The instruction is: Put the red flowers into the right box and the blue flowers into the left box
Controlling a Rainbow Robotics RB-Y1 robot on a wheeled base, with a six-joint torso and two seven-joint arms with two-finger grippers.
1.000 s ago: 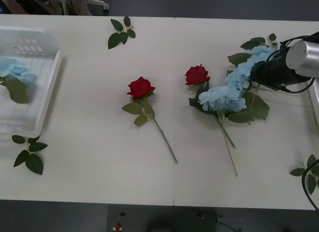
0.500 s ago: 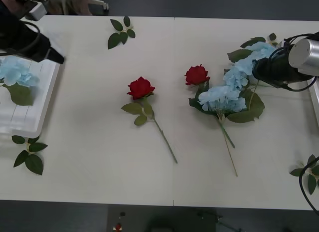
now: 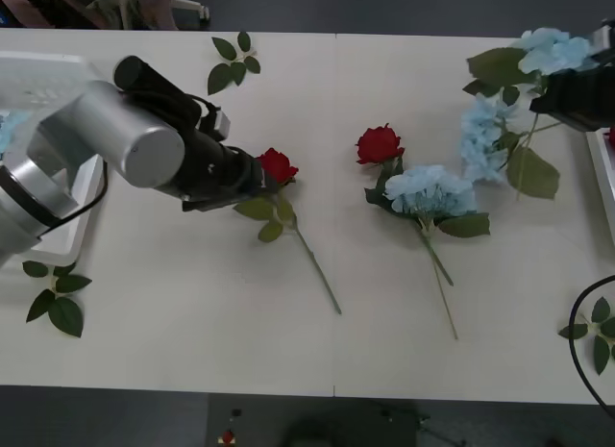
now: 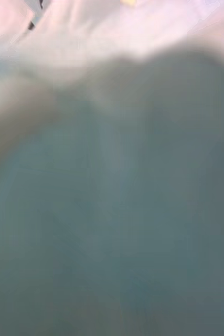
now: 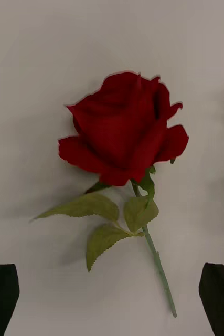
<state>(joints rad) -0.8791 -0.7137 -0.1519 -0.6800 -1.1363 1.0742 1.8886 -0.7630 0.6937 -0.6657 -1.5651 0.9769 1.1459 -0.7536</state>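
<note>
One red rose point(image 3: 279, 164) lies mid-table, its stem trailing toward the front. My left gripper point(image 3: 256, 174) hovers right at that bloom. In the left wrist view its black fingers point(image 5: 215, 294) stand open on either side of the rose point(image 5: 123, 131), apart from it. A second red rose point(image 3: 380, 144) lies beside a blue flower cluster point(image 3: 430, 189) resting on the table. My right gripper point(image 3: 569, 99) at the far right is shut on a branch of blue flowers point(image 3: 483, 130), lifted off the table. The left box point(image 3: 48, 70) is partly behind my left arm. The right box rim point(image 3: 598, 173) shows at the right edge.
Loose leaf sprigs lie at the back point(image 3: 233, 62), at the front left point(image 3: 56, 298) and at the front right point(image 3: 596, 332). A bit of blue flower point(image 3: 6, 130) shows in the slotted basket. The table's front edge runs near the bottom.
My left arm swung from the basket across to the middle rose. My right gripper rose and moved back-right, carrying a blue flower branch away from the cluster left on the table.
</note>
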